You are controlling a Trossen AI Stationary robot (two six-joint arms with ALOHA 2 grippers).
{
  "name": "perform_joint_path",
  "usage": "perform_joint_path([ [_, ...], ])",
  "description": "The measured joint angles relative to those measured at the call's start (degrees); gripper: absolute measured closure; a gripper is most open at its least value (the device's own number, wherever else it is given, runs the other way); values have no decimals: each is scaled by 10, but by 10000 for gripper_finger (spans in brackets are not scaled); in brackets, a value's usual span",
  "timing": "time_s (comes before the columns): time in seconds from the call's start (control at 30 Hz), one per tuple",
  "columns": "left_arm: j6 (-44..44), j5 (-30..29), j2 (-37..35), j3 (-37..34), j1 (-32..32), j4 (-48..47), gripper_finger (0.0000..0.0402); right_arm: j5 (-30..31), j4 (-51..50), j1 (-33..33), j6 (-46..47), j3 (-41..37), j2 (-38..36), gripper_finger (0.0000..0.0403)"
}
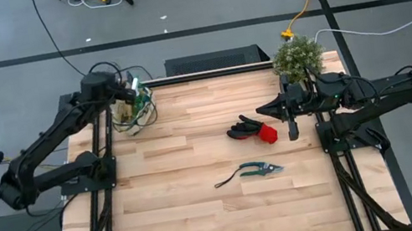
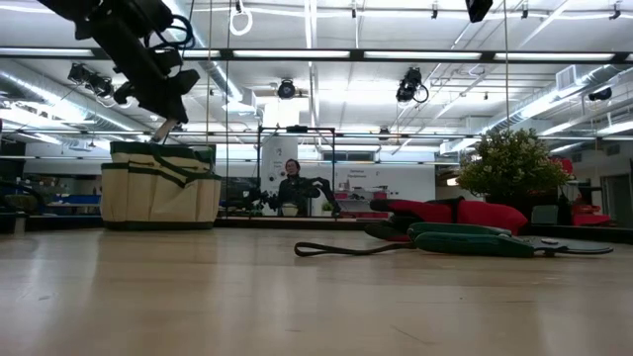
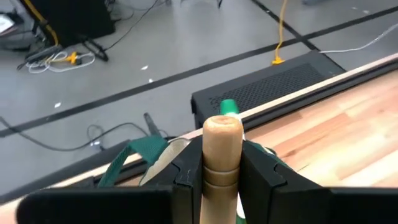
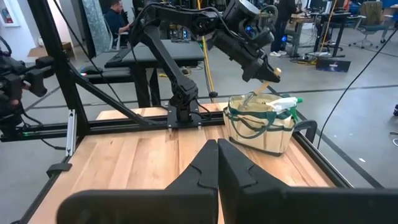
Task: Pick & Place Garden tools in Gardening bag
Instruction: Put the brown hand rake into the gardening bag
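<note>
1. Reaching from the counter's left edge toward its far left corner, the left arm is bent at the elbow with its wrist tipped down over the bag (image 1: 133, 108).
2. Its pincer, the left pincer (image 3: 222, 163), is pinching a wooden handle (image 3: 222, 149) between its two dark fingers (image 3: 264, 177); the handle's rounded end sticks out past the fingertips.
3. In the right wrist view that handle (image 4: 268, 73) slants down toward the bag's (image 4: 261, 127) open mouth, with the left pincer (image 4: 258, 67) above the rim.
4. The bag stands upright on the counter (image 1: 205, 209) at the far left corner, and a green-and-white spray bottle (image 4: 283, 103) pokes out of its top.
5. The right arm lies stretched along the counter's right side, forearm level, pointing inward toward the middle.
6. The right pincer (image 4: 217, 163) has its fingers pressed together, with nothing between them, and hangs beside the gloves (image 1: 251, 130).
7. The gloves, black and red, lie right of the counter's centre, just beside the right pincer (image 1: 292, 128).
8. The shears (image 1: 258, 170) lie flat nearer the front edge, apart from the gloves.
9. A bushy plant (image 1: 296, 57) stands at the far right corner, behind the right arm.
10. A person (image 2: 292, 188) sits in the room beyond the counter in the low view.
</note>
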Motion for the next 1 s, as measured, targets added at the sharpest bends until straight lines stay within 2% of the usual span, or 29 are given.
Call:
perform_joint_path([
  [0.2, -29, -28, 7, 0, 3, -7, 322, 0, -1, 0, 0, 0, 0, 403],
  [0.63, -70, -19, 7, 0, 19, -36, 318, 0, -1, 0, 1, 0, 0, 403],
  [1.0, -99, -21, 7, 0, 19, -62, 281, 44, -1, 0, 1, 0, 0, 403],
])
